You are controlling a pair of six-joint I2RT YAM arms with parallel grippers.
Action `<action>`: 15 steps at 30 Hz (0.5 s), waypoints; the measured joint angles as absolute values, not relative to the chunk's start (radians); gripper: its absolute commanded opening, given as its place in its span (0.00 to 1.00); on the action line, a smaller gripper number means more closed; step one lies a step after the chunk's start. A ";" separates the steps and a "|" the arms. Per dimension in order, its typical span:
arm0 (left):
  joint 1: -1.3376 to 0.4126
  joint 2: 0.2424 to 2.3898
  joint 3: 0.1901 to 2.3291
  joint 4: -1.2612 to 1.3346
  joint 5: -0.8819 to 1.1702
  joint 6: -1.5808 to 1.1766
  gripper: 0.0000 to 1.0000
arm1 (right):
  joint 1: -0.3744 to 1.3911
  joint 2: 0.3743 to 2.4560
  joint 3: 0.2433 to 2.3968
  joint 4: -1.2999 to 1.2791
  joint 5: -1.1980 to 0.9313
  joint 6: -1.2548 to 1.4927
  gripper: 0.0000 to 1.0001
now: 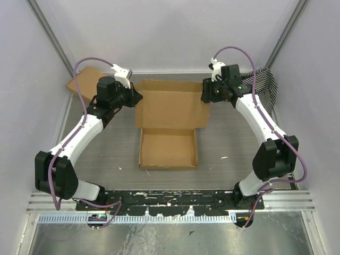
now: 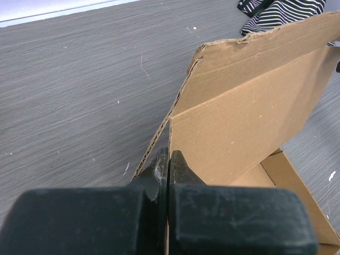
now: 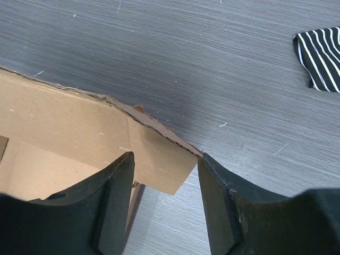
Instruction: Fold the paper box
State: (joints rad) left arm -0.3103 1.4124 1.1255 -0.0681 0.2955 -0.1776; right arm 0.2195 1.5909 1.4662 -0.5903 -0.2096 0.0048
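Note:
The paper box (image 1: 168, 150) lies mid-table as a shallow brown tray with its lid panel (image 1: 171, 106) raised behind it. My left gripper (image 1: 136, 99) is shut on the lid's left edge. In the left wrist view the fingers (image 2: 169, 153) pinch the cardboard edge, and the lid (image 2: 249, 106) stands tilted beyond them. My right gripper (image 1: 205, 95) is open at the lid's right side. In the right wrist view its fingers (image 3: 167, 156) straddle the corner of the side flap (image 3: 154, 149) without closing on it.
Another brown cardboard box (image 1: 82, 82) sits at the back left by the wall. A black-and-white striped cloth (image 1: 265, 82) lies at the back right; it also shows in the left wrist view (image 2: 281, 13) and the right wrist view (image 3: 321, 53). Walls close in three sides.

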 measured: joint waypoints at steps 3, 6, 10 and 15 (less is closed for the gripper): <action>-0.310 1.412 1.123 -0.064 0.294 -0.175 0.00 | 0.219 1.592 1.466 -0.596 -0.194 -0.002 0.59; -0.310 1.410 1.117 -0.056 0.292 -0.172 0.00 | 0.215 1.602 1.467 -0.595 -0.192 -0.005 0.60; -0.310 1.410 1.113 -0.051 0.290 -0.169 0.00 | 0.213 1.620 1.466 -0.579 -0.210 -0.005 0.57; -0.310 1.410 1.113 -0.050 0.287 -0.169 0.00 | 0.208 1.628 1.466 -0.555 -0.306 -0.006 0.22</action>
State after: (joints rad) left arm -0.3103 1.4097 1.1126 -0.0498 0.2871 -0.1692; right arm 0.2085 1.6279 1.4658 -0.5549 -0.3058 -0.0063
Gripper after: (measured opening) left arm 0.013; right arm 0.436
